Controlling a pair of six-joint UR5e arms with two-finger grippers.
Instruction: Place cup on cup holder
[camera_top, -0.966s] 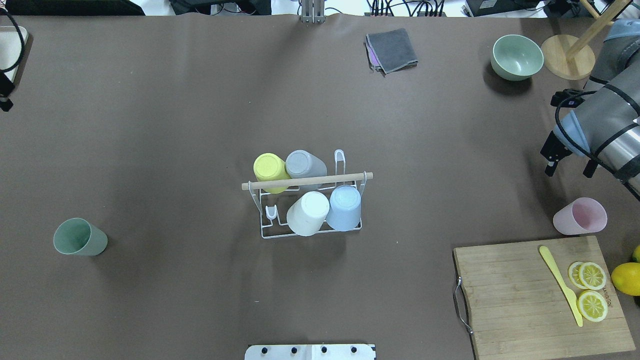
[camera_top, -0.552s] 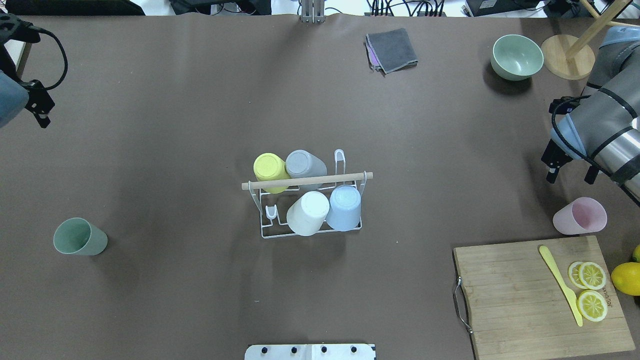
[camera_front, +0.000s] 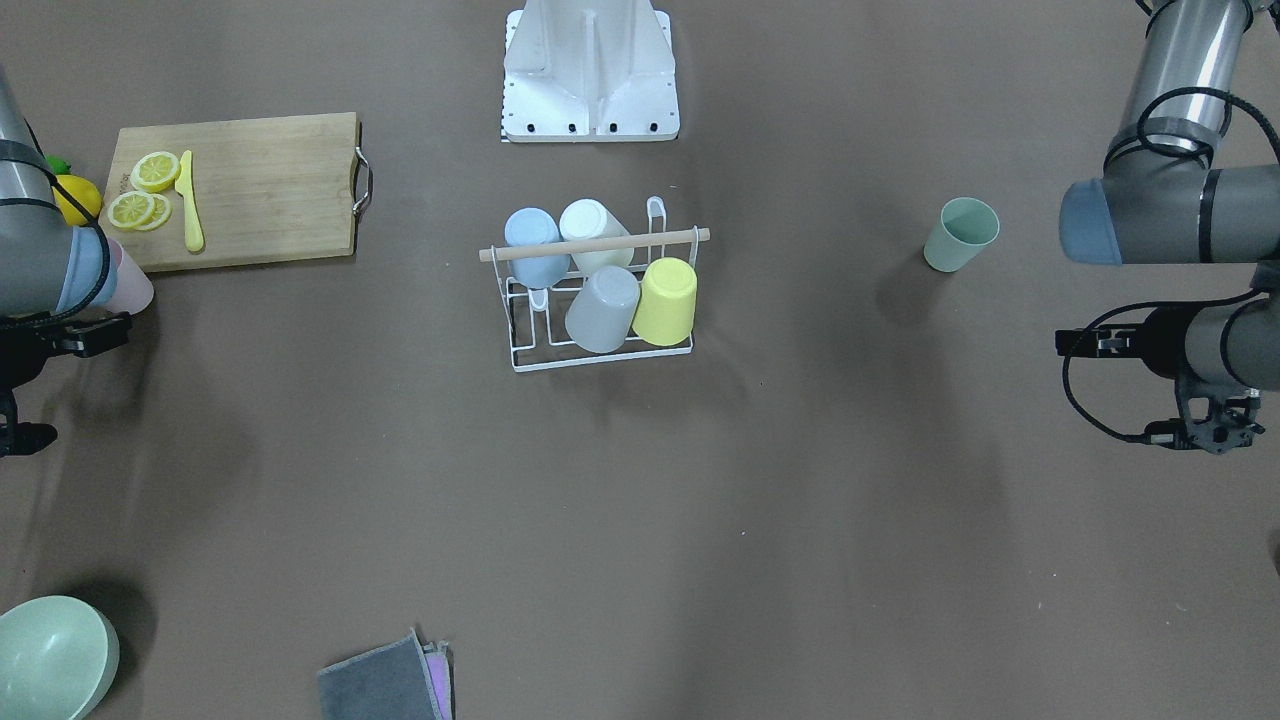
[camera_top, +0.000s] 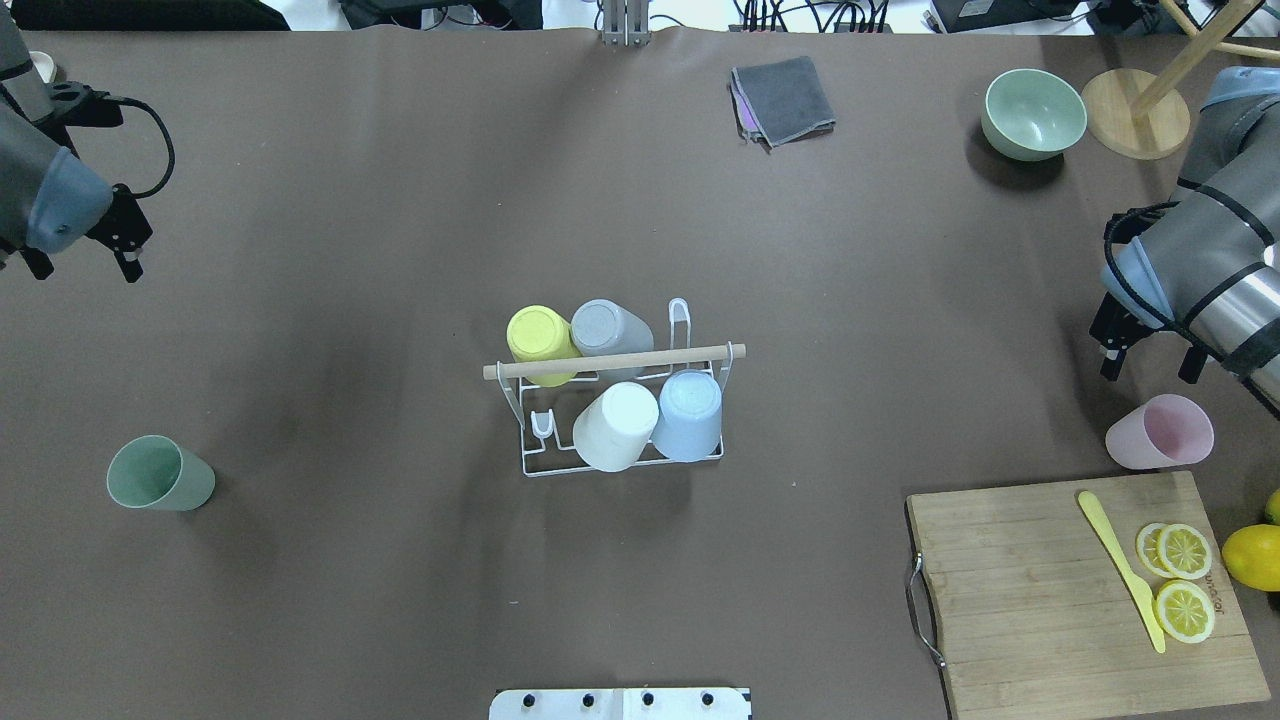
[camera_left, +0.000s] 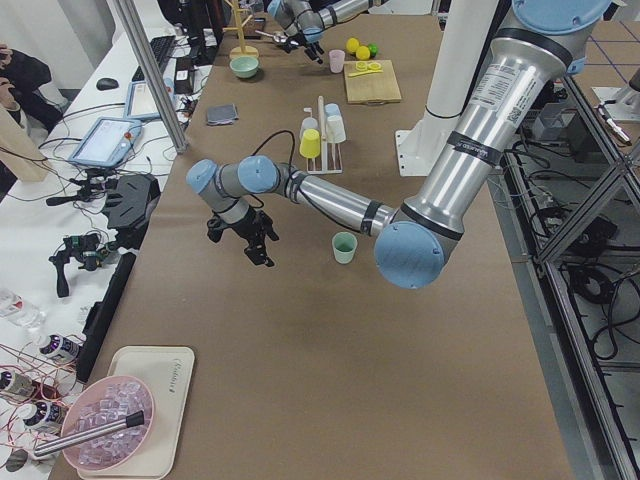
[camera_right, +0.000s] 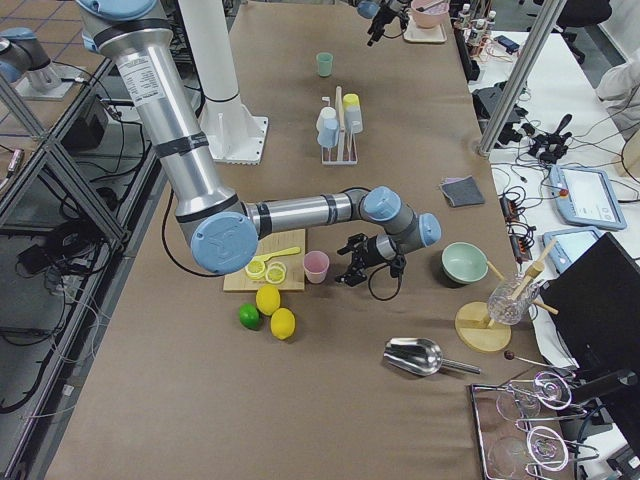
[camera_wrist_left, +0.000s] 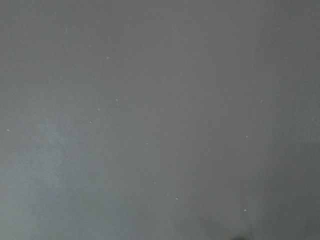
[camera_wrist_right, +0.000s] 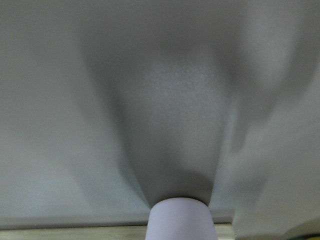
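Left fingers (camera_top: 127, 255) hang over the far-left part of the bench (camera_top: 400, 200). They're spread wide with nothing between them (that wrist cam shows only bare brown surface). Nearer in on the left, a green cup (camera_top: 160, 473) stands mouth up, well apart from everything else.

Dead centre is the cup holder (camera_top: 615, 361), sitting upright. Four cups are upside down on its prongs: a yellow cup (camera_top: 540, 335) and a gray cup (camera_top: 605, 328) in the far row, and a white cup (camera_top: 618, 425) and a blue cup (camera_top: 690, 412) in the near row. One prong at the far right end and one at the near left end are bare.

Further right at the far edge there's a folded gray cloth (camera_top: 785, 100), then a green bowl (camera_top: 1035, 112).

Right fingers (camera_top: 1110, 358) are also open and gripping nothing, hovering just on the far side of the pink cup (camera_top: 1160, 432). That cup stands mouth up, just beside the far edge of the cutting board (camera_top: 1030, 600). On the board are a yellow knife (camera_top: 1120, 570) and lemon slices (camera_top: 1185, 580), and there's a whole lemon (camera_top: 1255, 557) off its right side.
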